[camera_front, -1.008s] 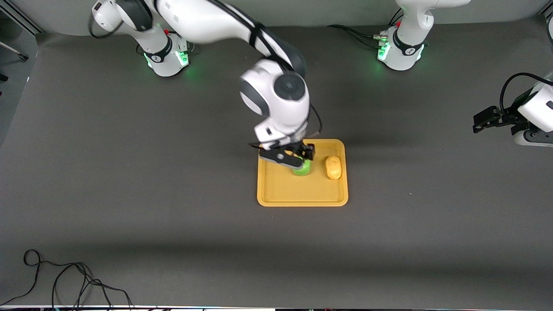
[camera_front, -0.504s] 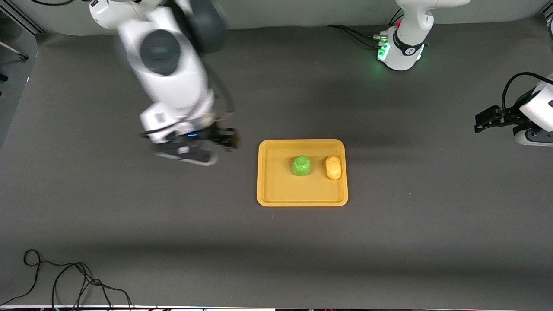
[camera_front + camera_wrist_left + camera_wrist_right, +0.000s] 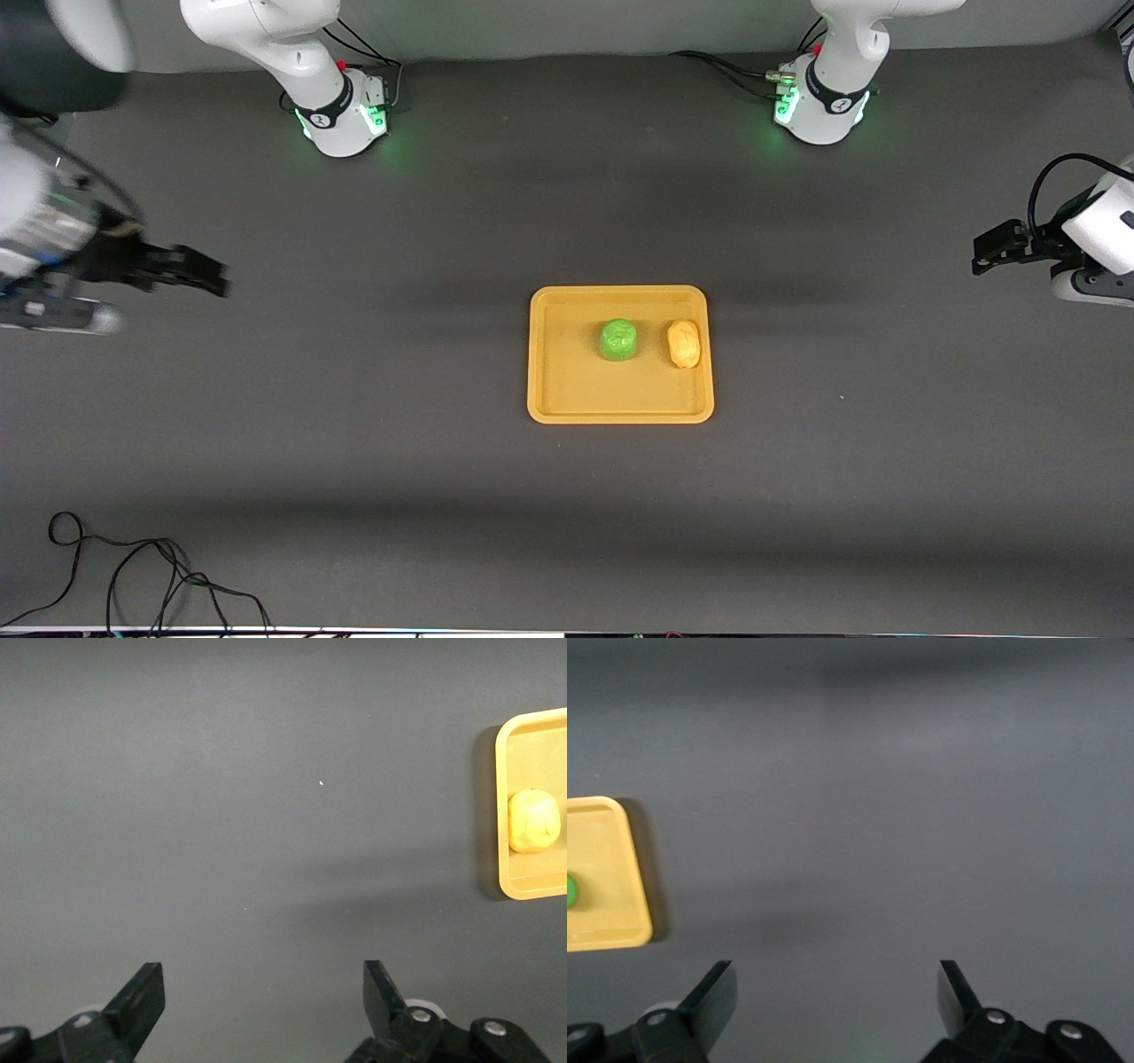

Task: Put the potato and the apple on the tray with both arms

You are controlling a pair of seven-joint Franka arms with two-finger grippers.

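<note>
The orange-yellow tray (image 3: pixel 567 390) lies at the table's middle. The green apple (image 3: pixel 618 340) and the yellow-tan potato (image 3: pixel 683 344) rest on it side by side, the potato toward the left arm's end. My right gripper (image 3: pixel 208 276) is open and empty over bare table at the right arm's end. My left gripper (image 3: pixel 985 252) is open and empty over bare table at the left arm's end. The left wrist view shows the potato (image 3: pixel 534 820) on the tray's corner (image 3: pixel 514 886). The right wrist view shows the tray's corner (image 3: pixel 620 904) and a sliver of the apple (image 3: pixel 570 890).
The dark table mat (image 3: pixel 354 425) spreads all round the tray. A loose black cable (image 3: pixel 133 567) lies at the table's near edge toward the right arm's end. The two green-lit bases (image 3: pixel 341 115) (image 3: pixel 819 106) stand along the top.
My right gripper let go of the apple on the tray and swung away to the right arm's end of the table. The left arm has barely moved.
</note>
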